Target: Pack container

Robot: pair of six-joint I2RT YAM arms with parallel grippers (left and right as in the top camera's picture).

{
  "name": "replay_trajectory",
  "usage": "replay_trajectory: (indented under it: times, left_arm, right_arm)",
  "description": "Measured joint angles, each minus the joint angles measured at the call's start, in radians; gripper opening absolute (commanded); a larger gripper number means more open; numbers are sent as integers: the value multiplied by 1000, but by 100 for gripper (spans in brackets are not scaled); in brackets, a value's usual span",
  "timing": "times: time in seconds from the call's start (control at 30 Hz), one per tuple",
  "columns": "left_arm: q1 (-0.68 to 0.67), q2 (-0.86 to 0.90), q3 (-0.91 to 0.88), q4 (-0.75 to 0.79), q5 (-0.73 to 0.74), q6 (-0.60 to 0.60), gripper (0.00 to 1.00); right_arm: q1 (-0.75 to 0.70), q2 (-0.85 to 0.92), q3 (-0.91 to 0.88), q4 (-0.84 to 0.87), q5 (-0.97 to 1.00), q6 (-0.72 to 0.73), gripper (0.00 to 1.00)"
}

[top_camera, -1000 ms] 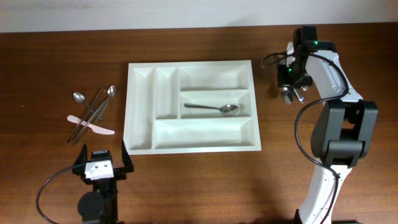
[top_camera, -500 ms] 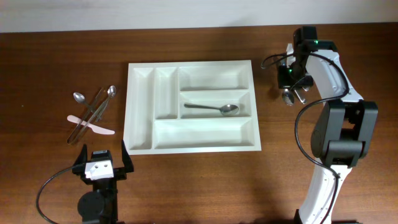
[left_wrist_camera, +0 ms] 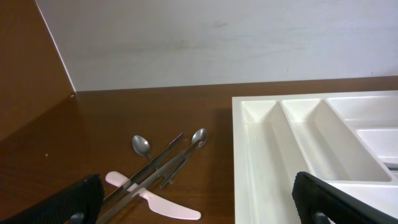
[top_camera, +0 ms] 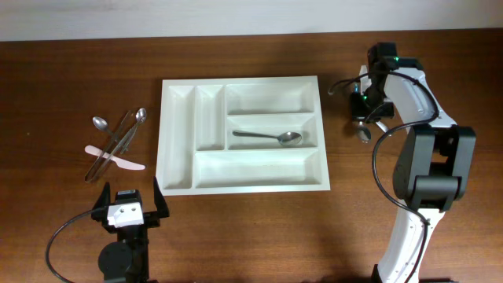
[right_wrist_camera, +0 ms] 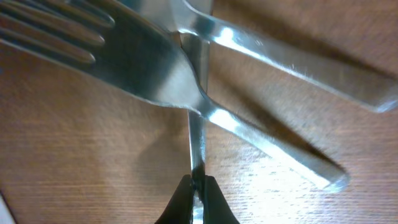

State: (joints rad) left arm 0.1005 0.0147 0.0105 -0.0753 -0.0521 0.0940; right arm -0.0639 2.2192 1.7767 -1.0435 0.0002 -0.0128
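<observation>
Black fingers of my left gripper [top_camera: 130,198] stand wide apart with nothing between them, nearest me at about 7 o'clock from the container [top_camera: 255,167]. Just beyond it, at the container's 9 o'clock, lies a loose pile: 2 small spoons [left_wrist_camera: 141,145] [left_wrist_camera: 199,135], a pale pink knife [left_wrist_camera: 155,202] and long metal pieces [left_wrist_camera: 155,171] crossing over the knife; I cannot tell what those pieces are.

The white container sits flat in the middle of the wooden table [top_camera: 63,71], its long compartment towards me and its 2 narrow ones at the pile's side. 1 spoon [top_camera: 271,137] lies in the middle compartment on the 3 o'clock side, bowl pointing to 3 o'clock.

Farther off, at the container's 2 o'clock and apart from it, my right gripper [right_wrist_camera: 196,198] is low over the table with its tips pinched together on a thin metal handle [right_wrist_camera: 196,149]. That handle runs under a fork [right_wrist_camera: 118,50], and another handle [right_wrist_camera: 292,62] lies just beside it.
</observation>
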Motion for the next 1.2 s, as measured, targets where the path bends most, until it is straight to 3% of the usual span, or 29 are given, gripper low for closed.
replay_trajectory:
  times: [0.57,0.63,0.77,0.87,1.2]
  left_arm:
    - [0,0,0,0,0,0,99]
    - [0,0,0,0,0,0,99]
    - [0,0,0,0,0,0,99]
    - [0,0,0,0,0,0,99]
    - [0,0,0,0,0,0,99]
  right_arm:
    - [-34,0,-84,14,0,0,4]
    - [-35,0,-86,17,0,3,16]
    - [-35,0,-86,24,3,-2,57]
    - [-35,0,-86,29,3,-11,63]
    - [-35,0,-87,99,3,-20,63]
